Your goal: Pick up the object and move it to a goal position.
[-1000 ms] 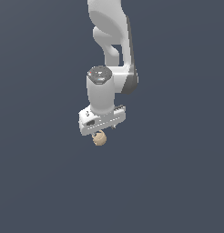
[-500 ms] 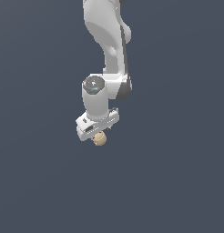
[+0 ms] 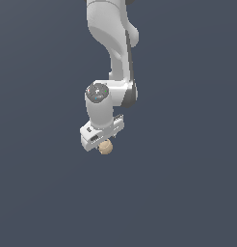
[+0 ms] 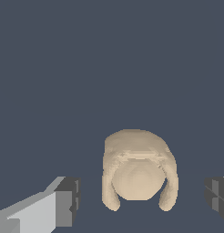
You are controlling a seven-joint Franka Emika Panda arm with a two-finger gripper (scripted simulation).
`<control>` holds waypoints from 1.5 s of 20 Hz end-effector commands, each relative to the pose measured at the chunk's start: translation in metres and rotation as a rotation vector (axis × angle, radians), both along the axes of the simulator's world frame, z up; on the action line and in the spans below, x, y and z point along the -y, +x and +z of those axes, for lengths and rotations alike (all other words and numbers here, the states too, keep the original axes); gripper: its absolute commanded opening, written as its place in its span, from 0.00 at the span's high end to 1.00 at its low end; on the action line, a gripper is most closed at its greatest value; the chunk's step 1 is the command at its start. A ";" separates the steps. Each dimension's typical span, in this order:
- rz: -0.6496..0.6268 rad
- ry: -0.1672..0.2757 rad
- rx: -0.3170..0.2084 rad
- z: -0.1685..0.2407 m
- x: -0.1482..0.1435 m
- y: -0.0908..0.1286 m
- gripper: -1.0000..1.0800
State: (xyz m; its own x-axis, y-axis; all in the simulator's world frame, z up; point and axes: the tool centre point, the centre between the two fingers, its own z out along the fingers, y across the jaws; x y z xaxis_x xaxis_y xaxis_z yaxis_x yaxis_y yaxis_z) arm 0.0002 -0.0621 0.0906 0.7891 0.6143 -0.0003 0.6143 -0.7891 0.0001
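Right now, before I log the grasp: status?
Gripper jaws open, gaps either side of the tan object. Object between them, not clamped. Nothing else in view.

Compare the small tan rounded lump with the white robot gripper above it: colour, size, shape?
Colour: the small tan rounded lump is uniform beige; the white robot gripper is white with dark grey finger pads.
Size: in the exterior view the lump is far smaller than the gripper body.
Shape: the lump is soft and rounded with two hanging lobes in the wrist view; the gripper is blocky and angular.
Shared: the lump sits between the pads, with gaps visible on both sides.
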 end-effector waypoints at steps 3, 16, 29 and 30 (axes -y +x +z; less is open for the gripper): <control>0.001 0.000 0.000 -0.006 0.000 0.000 0.04; 0.005 0.000 0.000 -0.050 0.000 0.000 0.04; 0.004 0.000 0.001 -0.048 0.000 0.000 1.00; 0.004 0.000 0.001 -0.047 0.000 0.000 1.00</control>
